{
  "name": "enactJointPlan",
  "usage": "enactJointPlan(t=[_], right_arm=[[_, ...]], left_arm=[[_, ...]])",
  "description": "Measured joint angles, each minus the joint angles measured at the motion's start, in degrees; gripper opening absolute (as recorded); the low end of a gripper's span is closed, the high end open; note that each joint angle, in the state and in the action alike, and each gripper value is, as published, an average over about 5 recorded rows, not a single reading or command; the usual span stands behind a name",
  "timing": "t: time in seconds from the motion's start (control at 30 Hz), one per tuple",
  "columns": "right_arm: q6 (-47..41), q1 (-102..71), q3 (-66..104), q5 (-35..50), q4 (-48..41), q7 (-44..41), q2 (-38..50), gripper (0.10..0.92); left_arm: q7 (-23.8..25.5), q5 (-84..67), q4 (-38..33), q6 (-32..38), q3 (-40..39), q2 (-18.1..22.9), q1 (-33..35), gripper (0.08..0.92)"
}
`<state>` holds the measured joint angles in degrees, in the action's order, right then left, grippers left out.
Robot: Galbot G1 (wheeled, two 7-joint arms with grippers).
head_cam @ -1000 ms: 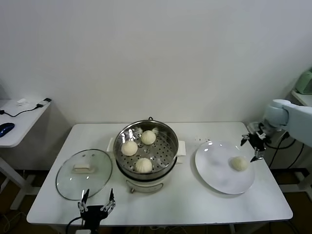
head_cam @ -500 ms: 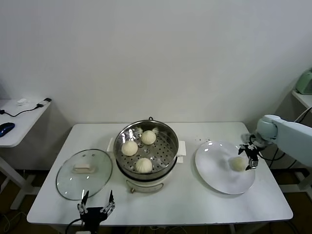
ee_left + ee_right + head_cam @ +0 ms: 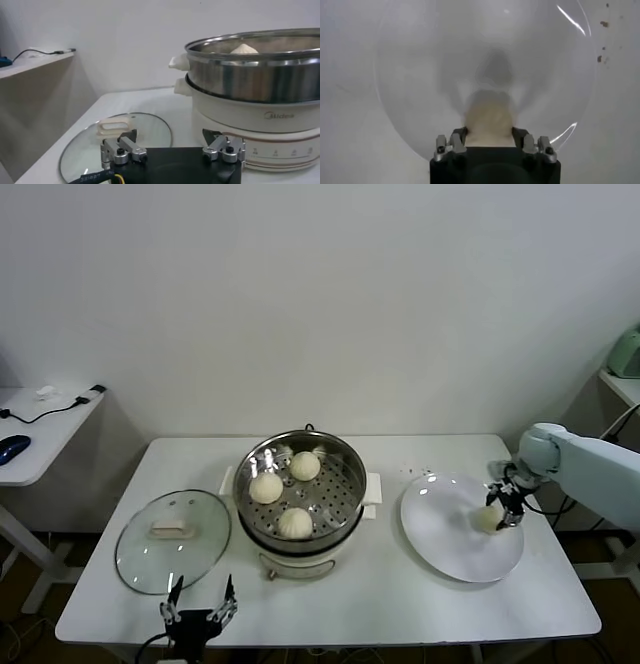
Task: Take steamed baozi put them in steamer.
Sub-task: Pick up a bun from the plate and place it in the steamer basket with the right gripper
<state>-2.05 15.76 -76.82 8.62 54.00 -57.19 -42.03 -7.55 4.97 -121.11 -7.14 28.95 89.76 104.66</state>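
Three pale baozi point(image 3: 266, 487) lie on the perforated tray of the steel steamer point(image 3: 340, 536) at the table's middle. A fourth baozi point(image 3: 487, 520) lies on the white plate point(image 3: 450, 544) at the right. My right gripper point(image 3: 500, 509) is down at this baozi. In the right wrist view its fingertips point(image 3: 463, 136) press both sides of the baozi point(image 3: 489, 120) above the plate point(image 3: 410, 75). My left gripper point(image 3: 200, 599) is parked open and empty at the table's front edge. It also shows in the left wrist view point(image 3: 170, 137), facing the steamer point(image 3: 250, 80).
A round glass lid point(image 3: 172, 539) with a white handle lies left of the steamer, just beyond the left gripper. A side table point(image 3: 40, 429) with a cable and mouse stands at far left. A few crumbs point(image 3: 412, 472) lie behind the plate.
My right gripper came down and moved left from the plate's right rim onto the baozi, and its fingers now hold its sides. The left arm has not moved.
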Motion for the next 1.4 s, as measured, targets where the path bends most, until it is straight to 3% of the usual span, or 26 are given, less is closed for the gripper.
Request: enactJointPlan(t=[0.33, 0.87, 1.1, 1.4], right_arm=[[-2.42, 10.64, -7.63, 6.69, 6.58, 0.22, 0.93, 0.594], [-11.11, 40.43, -21.48, 38.37, 26.79, 4.29, -10.47, 0.594], [-14.18, 40.09, -22.06, 44.87, 28.63, 7.64, -18.33, 0.594], [-15.74, 33.82, -22.87, 45.91, 24.26, 9.97, -26.34, 0.596]], left_arm=[[-0.14, 0.29, -0.8, 0.0, -0.6, -0.08, 0.25, 0.823], [0.17, -0.02, -1.27, -0.52, -1.53, -0.73, -0.79, 0.823], [0.29, -0.57, -1.17, -0.71, -1.22, -0.83, -0.97, 0.823], [0.4, -0.73, -0.74, -0.92, -0.98, -1.06, -1.12, 0.823]])
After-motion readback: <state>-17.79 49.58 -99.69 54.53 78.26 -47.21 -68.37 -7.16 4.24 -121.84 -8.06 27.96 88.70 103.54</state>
